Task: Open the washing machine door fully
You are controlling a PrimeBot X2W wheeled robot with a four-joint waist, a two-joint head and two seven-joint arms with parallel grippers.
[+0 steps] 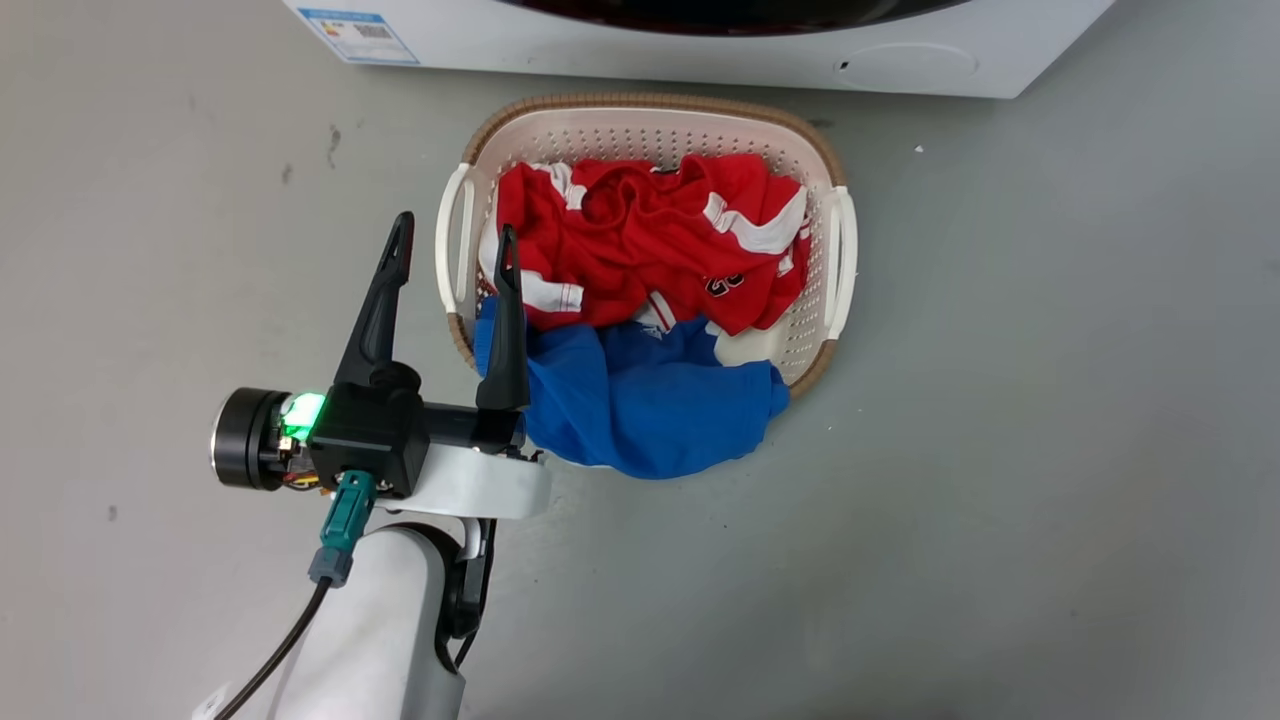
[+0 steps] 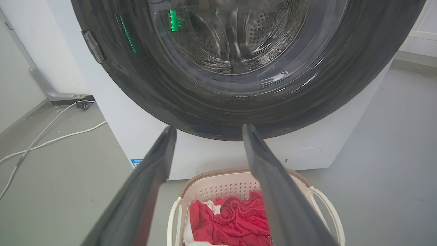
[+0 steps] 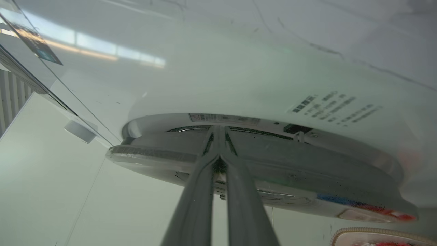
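Your right gripper (image 3: 218,129) has its jaws clenched together with nothing visible between them. The tips are tucked in at the rim of the washing machine door (image 3: 280,164), where the disc meets the white front of the washing machine (image 3: 239,78). That placement reads as a hook behind the edge, so that a pull would swing the door out. The door sits low against the machine's front, and its black ring and glass bowl face the left wrist camera with the steel drum showing through. Your left gripper (image 1: 455,225) hangs with its jaws released and empty, over the floor (image 1: 1000,450) beside the laundry basket (image 1: 640,103) of red and blue clothes; I judge that this keeps it out of the door's swing. You can't settle whether the latch has let go, because the gap at the rim is seen edge-on and blurred. The head view cuts the door to a dark sliver at its top edge. The small grey tab (image 2: 92,46) on the ring could be hinge or catch; I cannot tell which.
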